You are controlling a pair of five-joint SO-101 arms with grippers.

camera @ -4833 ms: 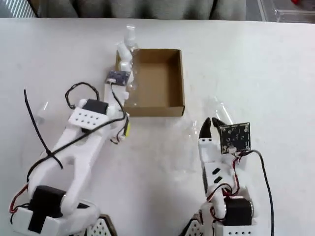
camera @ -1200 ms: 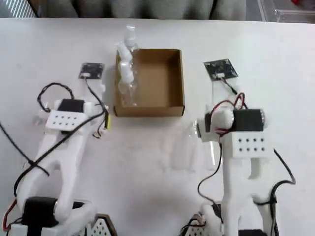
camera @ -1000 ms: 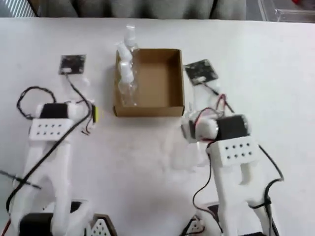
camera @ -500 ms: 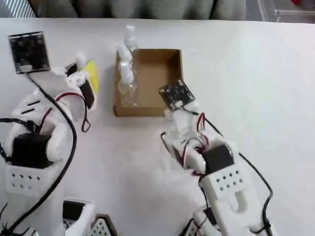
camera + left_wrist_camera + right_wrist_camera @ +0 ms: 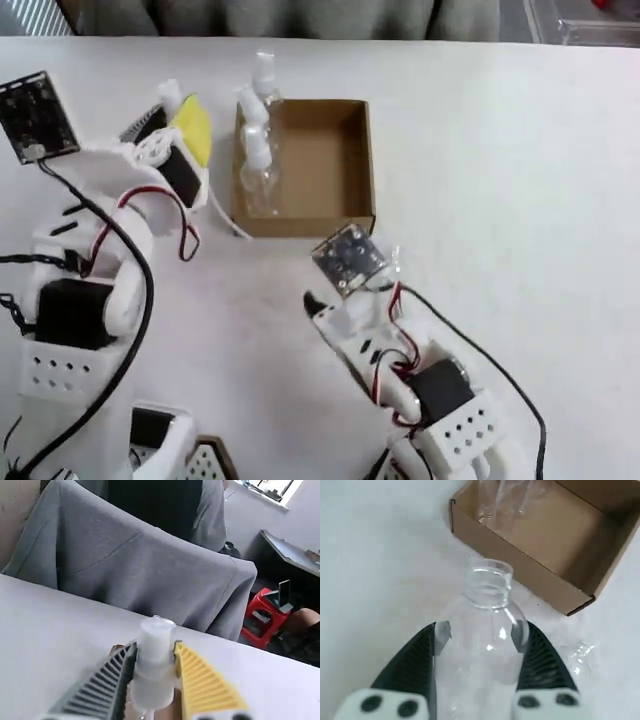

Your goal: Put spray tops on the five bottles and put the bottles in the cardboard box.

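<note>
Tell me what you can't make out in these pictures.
High view: bottles in the cardboard box are clear and overlap, count unclear.
Left wrist view: spray top in the left gripper, lower end cut off by the edge.
Right wrist view: uncapped bottle in the right gripper, base cut off by the edge.

Brown box (image 5: 320, 160), clear bottle (image 5: 482, 630), white spray top (image 5: 152, 667), grey-and-yellow ribbed left tool (image 5: 154, 647).

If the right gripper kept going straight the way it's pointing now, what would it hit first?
Probably the near wall of the brown cardboard box, met by the neck of the uncapped clear plastic bottle the right gripper holds. Height over the table is unclear.
</note>
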